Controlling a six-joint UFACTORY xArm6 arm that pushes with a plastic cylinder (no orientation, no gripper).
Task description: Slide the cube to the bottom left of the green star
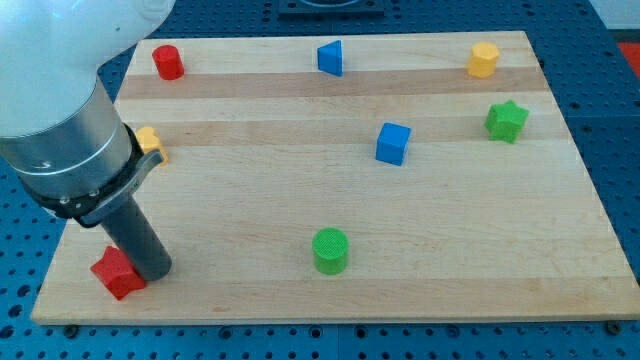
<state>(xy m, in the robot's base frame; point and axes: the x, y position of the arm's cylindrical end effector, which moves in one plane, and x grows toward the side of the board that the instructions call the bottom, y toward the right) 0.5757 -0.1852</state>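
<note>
Blue cube (393, 143) sits way off toward the view's upper right of our tip (155, 272), just left of the green star (506, 121). No fingers here, so nothing's held; we're still moving, right against the red star (117, 273), with the green cylinder (330, 251) off to the tip's right.

Wooden board (300, 290) on a blue perforated table (615, 120). Near the board's top edge: red cylinder (168, 62) at the view's left, blue triangular block (331, 58) around the middle, yellow block (483, 60), possibly hexagonal, at the view's right. Lower, toward the bottom edge, green cylinder (330, 250), well apart from the rest. At the left edge, small yellow block (150, 140), partly hidden, shape unclear. In the bottom left corner, red star (116, 272), partly covered.
</note>
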